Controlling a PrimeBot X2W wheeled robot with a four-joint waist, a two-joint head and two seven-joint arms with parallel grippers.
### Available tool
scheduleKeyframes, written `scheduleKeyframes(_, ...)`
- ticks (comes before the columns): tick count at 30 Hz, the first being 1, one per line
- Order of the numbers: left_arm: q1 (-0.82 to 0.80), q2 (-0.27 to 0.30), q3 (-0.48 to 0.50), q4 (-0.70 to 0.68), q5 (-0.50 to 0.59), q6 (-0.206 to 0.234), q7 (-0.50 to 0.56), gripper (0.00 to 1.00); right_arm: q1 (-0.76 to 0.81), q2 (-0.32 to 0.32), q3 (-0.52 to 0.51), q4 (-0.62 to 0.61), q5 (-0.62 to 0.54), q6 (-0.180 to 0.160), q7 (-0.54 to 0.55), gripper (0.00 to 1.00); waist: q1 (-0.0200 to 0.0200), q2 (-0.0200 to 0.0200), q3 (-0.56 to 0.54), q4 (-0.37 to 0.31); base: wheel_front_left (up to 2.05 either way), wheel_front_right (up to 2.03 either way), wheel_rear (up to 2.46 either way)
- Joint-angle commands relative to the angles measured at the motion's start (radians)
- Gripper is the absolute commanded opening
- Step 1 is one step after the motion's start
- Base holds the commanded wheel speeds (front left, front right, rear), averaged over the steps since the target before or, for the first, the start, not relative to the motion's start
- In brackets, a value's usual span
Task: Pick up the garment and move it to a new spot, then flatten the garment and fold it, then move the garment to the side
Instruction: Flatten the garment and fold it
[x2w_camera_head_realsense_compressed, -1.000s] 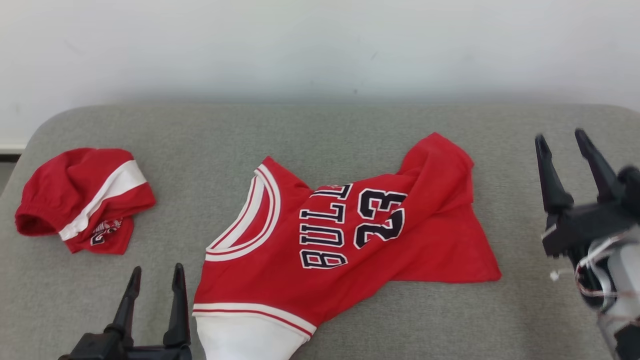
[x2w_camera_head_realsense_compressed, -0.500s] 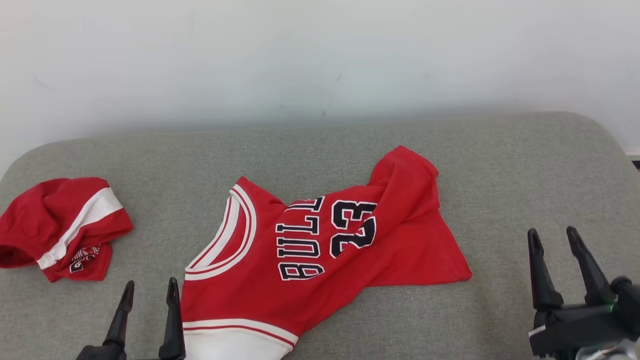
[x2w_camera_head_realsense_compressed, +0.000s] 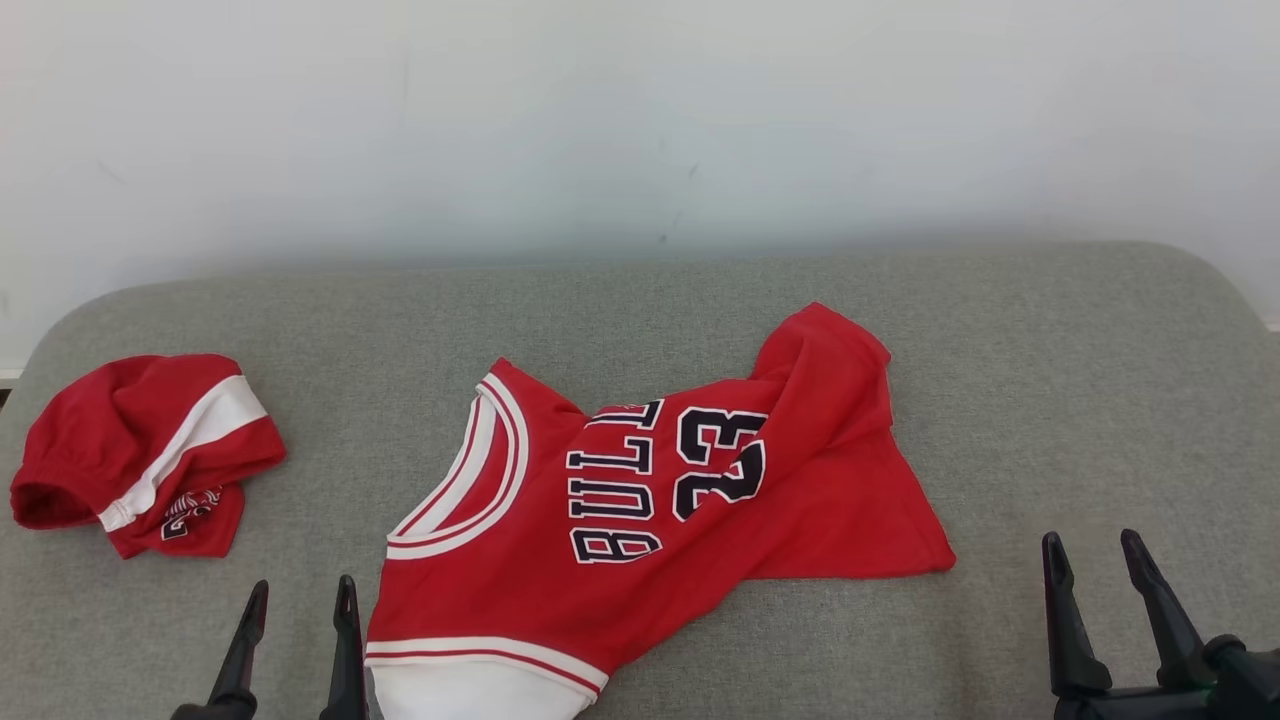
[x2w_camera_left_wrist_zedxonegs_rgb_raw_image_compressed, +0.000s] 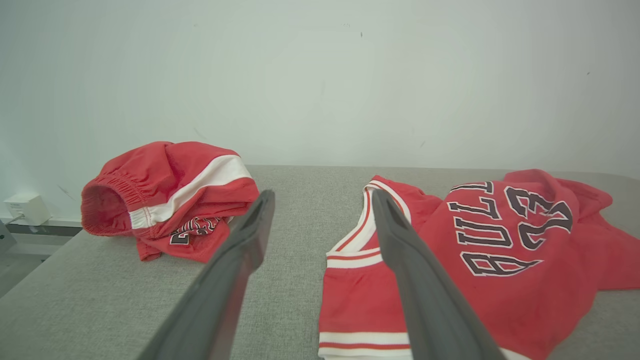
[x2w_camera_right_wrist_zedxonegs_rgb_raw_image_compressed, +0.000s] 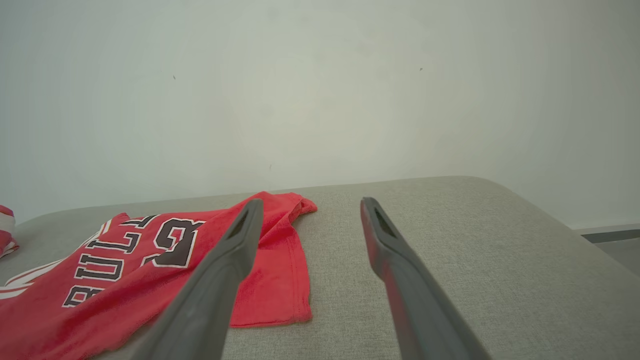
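Lettering on the crumpled red fabric jersey with white trim is partly lost under a fold, and its white near edge is cut off at the bottom of the head view. It lies mid-way across the grey fabric surface, just beside the left gripper and well apart from the right gripper. Both sets of jaws stand wide and empty.

The left gripper stands at the lower left of the head view, its two dark fingers pointing up and set apart, with nothing between them. The right gripper (at the lower right) is likewise spread wide and empty.
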Motion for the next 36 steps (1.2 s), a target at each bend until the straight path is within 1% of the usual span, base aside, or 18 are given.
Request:
scheduleKeyframes(1, 0.014, 0.000, 0.004, 0.000, 0.010, 0.003, -0.003, 1.00, 0.015, 0.007, 0.001, -0.003, -0.008, -0.002, 0.000, 1.00, 0.0001, 0.0000, -0.001, 0.004, 0.00, 0.00, 0.00)
scheduleKeyframes(12, 0.023, 0.000, 0.006, 0.010, 0.015, -0.002, -0.003, 1.00, 0.031, 0.014, 0.009, 0.021, -0.004, -0.002, 0.000, 1.00, 0.0001, 0.0000, -0.002, 0.019, 0.00, 0.00, 0.00)
scheduleKeyframes(23, 0.027, 0.000, -0.001, 0.016, 0.008, 0.007, -0.003, 1.00, 0.015, 0.003, 0.021, 0.032, -0.012, -0.002, 0.000, 1.00, 0.0001, 0.0000, -0.001, 0.020, 0.00, 0.00, 0.00)
scheduleKeyframes(26, 0.031, 0.000, -0.012, 0.046, -0.011, 0.004, -0.003, 1.00, -0.003, -0.013, 0.049, 0.043, -0.010, -0.002, -0.001, 1.00, 0.0001, 0.0000, 0.003, 0.020, 0.00, 0.00, 0.00)
scheduleKeyframes(30, 0.027, 0.000, -0.059, 0.112, -0.016, -0.006, -0.003, 1.00, -0.043, -0.051, 0.087, 0.097, 0.004, -0.002, 0.000, 1.00, 0.0001, 0.0000, 0.019, 0.025, 0.00, 0.00, 0.00)
scheduleKeyframes(36, 0.013, 0.001, -0.111, 0.240, -0.064, -0.006, -0.003, 1.00, -0.133, -0.094, 0.132, 0.231, 0.025, -0.002, 0.000, 1.00, 0.0001, 0.0000, 0.045, 0.036, 0.00, 0.00, 0.00)
